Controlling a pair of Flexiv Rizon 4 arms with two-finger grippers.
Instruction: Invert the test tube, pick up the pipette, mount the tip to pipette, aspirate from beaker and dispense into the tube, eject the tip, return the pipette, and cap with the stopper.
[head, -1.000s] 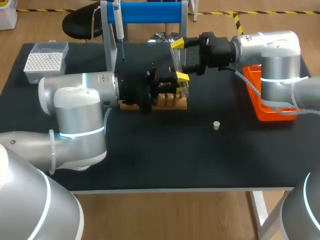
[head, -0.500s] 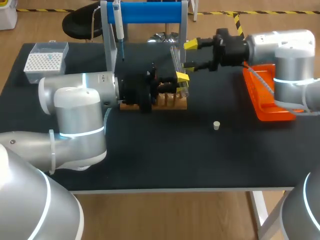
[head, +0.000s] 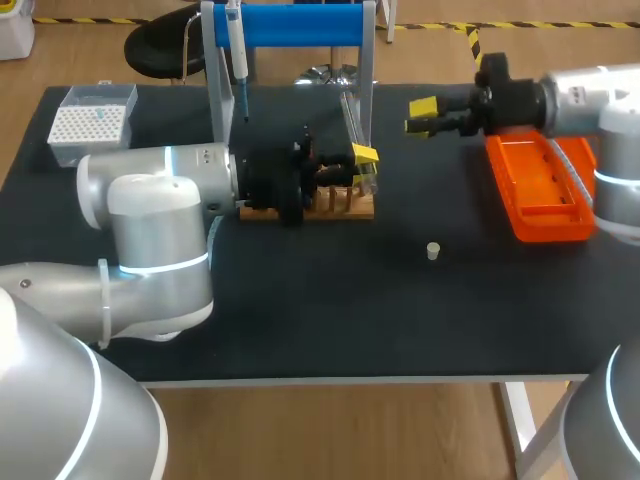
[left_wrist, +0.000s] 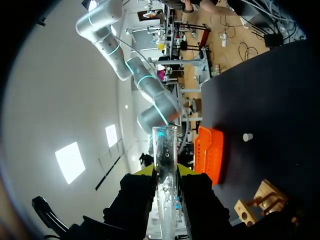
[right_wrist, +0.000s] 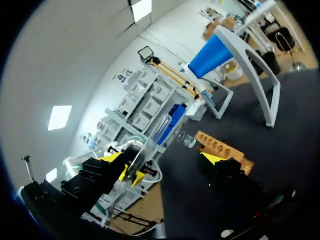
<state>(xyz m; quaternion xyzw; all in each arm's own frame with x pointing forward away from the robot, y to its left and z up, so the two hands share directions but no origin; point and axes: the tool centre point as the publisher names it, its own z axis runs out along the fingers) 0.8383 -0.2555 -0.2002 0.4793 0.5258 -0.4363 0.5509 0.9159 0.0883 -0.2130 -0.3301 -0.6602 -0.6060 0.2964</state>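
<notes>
The left gripper (left_wrist: 165, 172) is clamped on the test tube (left_wrist: 165, 147), holding it just above the wooden rack (head: 345, 206) at the centre of the head view. The right gripper (head: 421, 116) hangs at upper right with fingers spread apart, beside the orange tray (head: 540, 195); the stopper (head: 433, 250) lies lower, right of centre.

A black table (head: 300, 320) is spreading out beneath and ahead of the right gripper (head: 422, 116), standing on a pale leg (head: 520, 420). Wooden floor (head: 330, 430) is showing past its near edge, and yellow-and-black tape (head: 470, 38) is running across the floor beyond the gripper. Out ahead of the left gripper (left_wrist: 165, 171), a pale surface, possibly the ceiling (left_wrist: 55, 90), is glowing with square light panels (left_wrist: 70, 162)
</notes>
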